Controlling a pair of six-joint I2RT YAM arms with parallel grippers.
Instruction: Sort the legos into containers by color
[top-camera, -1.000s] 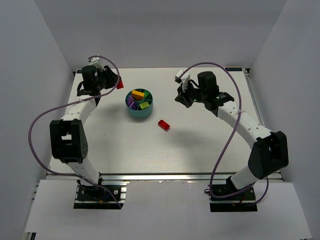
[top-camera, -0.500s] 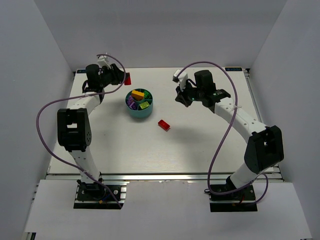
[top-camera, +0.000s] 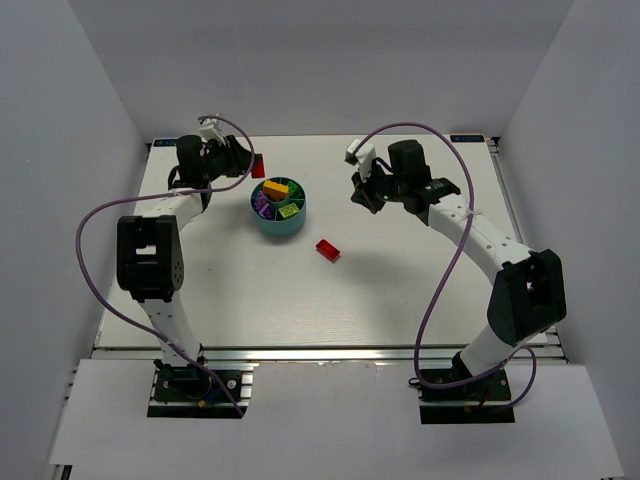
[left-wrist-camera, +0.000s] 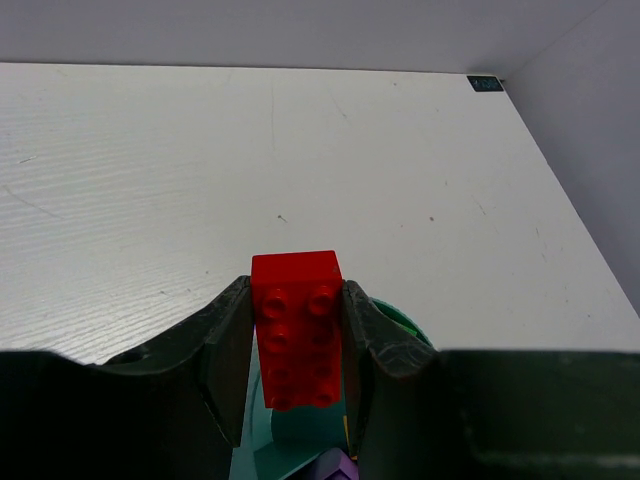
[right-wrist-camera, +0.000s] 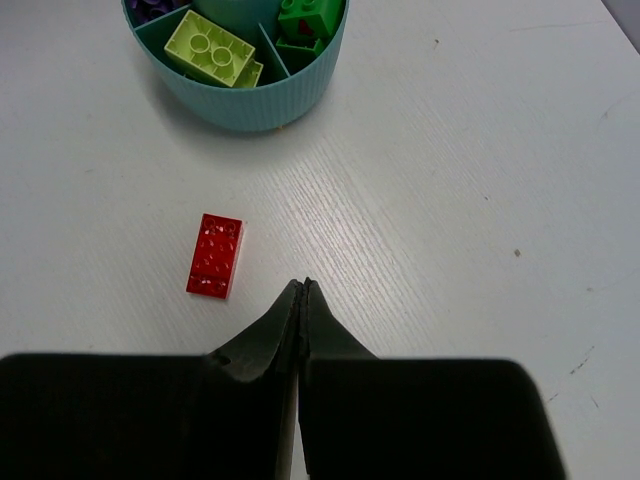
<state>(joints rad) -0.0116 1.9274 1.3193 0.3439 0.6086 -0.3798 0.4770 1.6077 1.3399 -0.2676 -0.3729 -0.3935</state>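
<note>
Near the bowl (top-camera: 278, 228) rim, left jaws tight on red brick (left-wrist-camera: 295, 330); right jaws together above table (top-camera: 400, 285)

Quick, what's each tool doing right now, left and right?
Left tool: closed on a red Lego brick.
Right tool: shut, holding nothing.

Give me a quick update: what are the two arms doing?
Left gripper shut on red brick, beside teal bowl. Right gripper shut, empty, over table near loose red brick. Nothing in the way.
</note>
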